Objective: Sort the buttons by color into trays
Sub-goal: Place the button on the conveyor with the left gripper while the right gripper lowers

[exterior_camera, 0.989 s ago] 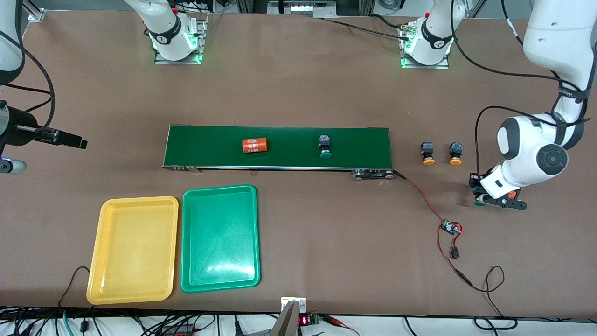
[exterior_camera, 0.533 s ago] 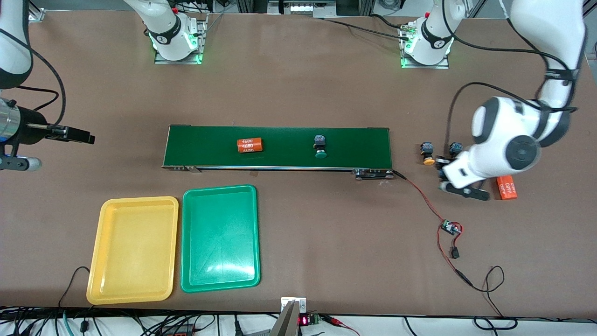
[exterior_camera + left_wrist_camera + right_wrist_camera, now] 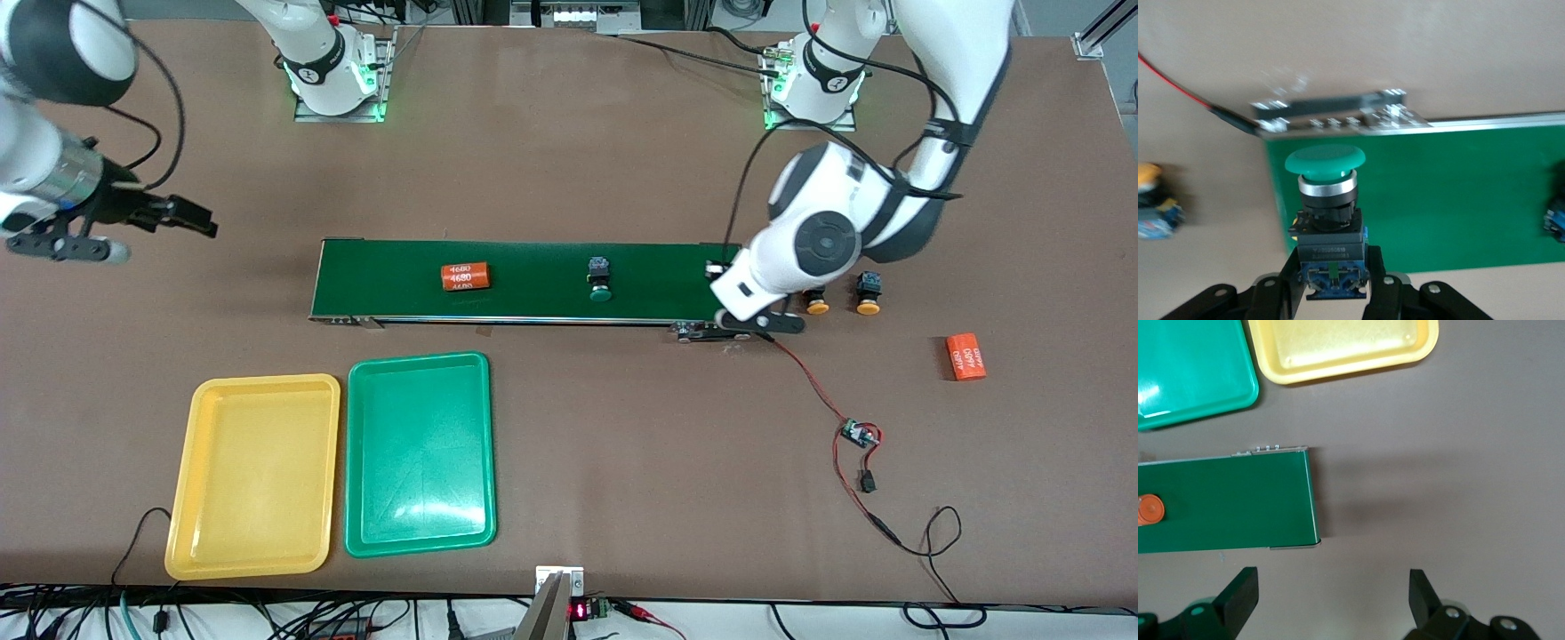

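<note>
Left gripper [image 3: 1331, 293] moved in the last second from the table near the left arm's end to above the belt's end, clamped on a green-capped button [image 3: 1327, 220] by its body, cap pointing away from the wrist. Orange cylinder [image 3: 965, 356] uncovered where that arm stood. Judged: pickup done, placing on the conveyor belt [image 3: 533, 280] next. Second green button [image 3: 600, 277] and another cylinder [image 3: 466, 276] carried along the belt toward the right arm's end. Two yellow-capped buttons [image 3: 817, 308] [image 3: 869, 295] untouched on the table beside the belt's end. Yellow tray [image 3: 253, 476] and green tray [image 3: 418, 453] empty. Left arm bent low, wrist over the belt end. Right gripper [image 3: 1331, 593] lowered slightly, shifted toward the belt, jaws wide, holding nothing.
</note>
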Robot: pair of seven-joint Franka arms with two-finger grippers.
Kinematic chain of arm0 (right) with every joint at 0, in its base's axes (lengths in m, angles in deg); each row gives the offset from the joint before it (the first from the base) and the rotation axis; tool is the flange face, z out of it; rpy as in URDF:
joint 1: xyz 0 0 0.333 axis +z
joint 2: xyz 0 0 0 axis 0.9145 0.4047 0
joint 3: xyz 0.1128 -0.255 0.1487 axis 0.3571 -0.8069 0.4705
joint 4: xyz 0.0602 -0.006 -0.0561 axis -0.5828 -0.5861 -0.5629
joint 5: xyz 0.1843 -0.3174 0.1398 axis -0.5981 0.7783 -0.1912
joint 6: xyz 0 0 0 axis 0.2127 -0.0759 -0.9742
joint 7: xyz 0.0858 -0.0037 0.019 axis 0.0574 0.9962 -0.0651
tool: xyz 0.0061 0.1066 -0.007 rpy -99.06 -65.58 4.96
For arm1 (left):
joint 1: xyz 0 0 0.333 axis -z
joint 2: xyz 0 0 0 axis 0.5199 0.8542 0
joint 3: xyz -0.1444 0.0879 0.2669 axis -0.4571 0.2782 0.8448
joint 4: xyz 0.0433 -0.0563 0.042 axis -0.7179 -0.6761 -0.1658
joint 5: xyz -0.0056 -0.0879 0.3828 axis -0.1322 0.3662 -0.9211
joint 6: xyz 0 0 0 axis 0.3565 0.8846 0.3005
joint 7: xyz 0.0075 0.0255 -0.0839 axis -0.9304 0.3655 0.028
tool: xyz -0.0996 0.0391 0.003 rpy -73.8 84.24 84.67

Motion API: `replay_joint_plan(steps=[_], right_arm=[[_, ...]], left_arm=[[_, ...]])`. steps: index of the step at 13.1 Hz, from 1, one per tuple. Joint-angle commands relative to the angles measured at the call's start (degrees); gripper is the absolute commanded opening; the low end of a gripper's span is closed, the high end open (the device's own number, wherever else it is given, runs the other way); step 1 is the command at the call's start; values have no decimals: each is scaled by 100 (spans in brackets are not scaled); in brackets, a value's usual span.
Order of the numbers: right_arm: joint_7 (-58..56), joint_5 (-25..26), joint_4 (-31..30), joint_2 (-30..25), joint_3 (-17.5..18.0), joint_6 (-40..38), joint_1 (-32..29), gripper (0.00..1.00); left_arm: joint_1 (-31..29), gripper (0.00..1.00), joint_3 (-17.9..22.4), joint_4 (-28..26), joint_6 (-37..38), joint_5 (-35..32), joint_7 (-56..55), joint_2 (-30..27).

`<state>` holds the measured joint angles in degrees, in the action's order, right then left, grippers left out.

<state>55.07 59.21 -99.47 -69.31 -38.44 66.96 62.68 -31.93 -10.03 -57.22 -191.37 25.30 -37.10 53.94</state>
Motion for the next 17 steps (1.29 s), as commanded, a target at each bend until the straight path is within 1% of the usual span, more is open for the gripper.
replay_joint_plan(steps=[1, 2, 4, 6, 7, 8, 9, 10, 12, 14, 15, 16, 17], right_arm=[[351, 11, -971, -562, 441, 688, 20, 100], [1024, 11, -1034, -554, 739, 681, 20, 100], [1591, 2, -1034, -379, 1275, 759, 81, 100], [1803, -24, -1034, -212, 1540, 1101, 195, 100], [1978, -33, -1034, -98, 1594, 1268, 378, 100], [2302, -33, -1026, 59, 1594, 1548, 641, 100], [2583, -33, -1026, 226, 1594, 1838, 879, 100], [2743, -33, -999, 411, 1594, 2076, 1099, 100], [3287, -51, -903, 753, 1594, 2349, 1399, 100], [3342, -51, -885, 843, 1594, 2474, 1505, 100], [3342, -51, -885, 861, 1594, 2474, 1505, 100], [3333, -42, -885, 904, 1594, 2483, 1505, 100], [3333, -42, -868, 931, 1594, 2535, 1540, 100]], left_arm=[[-19, 25, -180, -458, -740, 125, -229, 4], [59, 25, -189, -608, -1049, 125, -307, 73], [209, 25, -294, -776, -1358, 125, -772, 144], [218, 27, -321, -803, -1543, 125, -835, 206], [218, 37, -321, -803, -1605, 125, -826, 258], [218, 82, -321, -803, -1614, 117, -818, 259], [209, 100, -330, -794, -1536, 117, -783, 189], [192, 100, -330, -777, -1483, 117, -817, 67], [130, 100, -304, -689, -1133, 117, -783, -214], [87, 100, -129, -566, -790, 29, -756, -662], [17, 100, 116, -426, -623, -32, -660, -786], [-28, 100, 327, -260, -412, -163, -268, -848], [-45, 100, 642, -136, -245, -339, 319, -857]])
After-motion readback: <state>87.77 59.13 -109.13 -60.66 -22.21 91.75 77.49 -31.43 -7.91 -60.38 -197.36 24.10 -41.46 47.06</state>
